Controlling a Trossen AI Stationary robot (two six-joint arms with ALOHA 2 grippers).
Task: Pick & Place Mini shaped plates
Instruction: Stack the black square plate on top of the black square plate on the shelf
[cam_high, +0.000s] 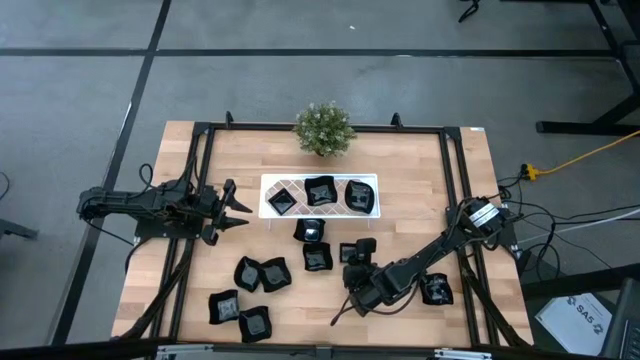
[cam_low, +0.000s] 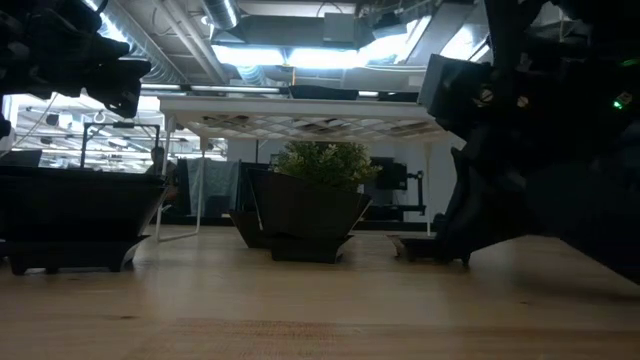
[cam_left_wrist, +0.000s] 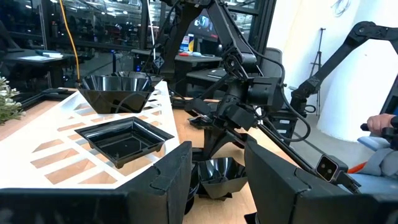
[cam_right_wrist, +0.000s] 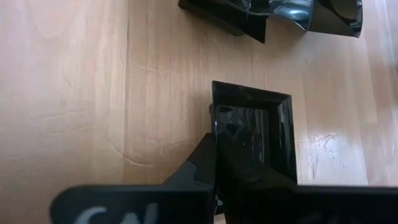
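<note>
While clamped shut in the right gripper (cam_right_wrist: 214, 163) by one rim, looked square, glossy black, deep-welled: the mini plate (cam_right_wrist: 252, 134), just ahead of the fingers. Left gripper (cam_high: 238, 209) partly open, empty.

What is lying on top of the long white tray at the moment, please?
Three mini plates rest in a row on the white tray: left, middle, right. All three look empty. The plates leave the tray's lattice surface showing around and between them.

Glossy black plastic mini shaped plates (cam_high: 261, 274) lie on a smooth, pale wood table (cam_high: 180, 265).
</note>
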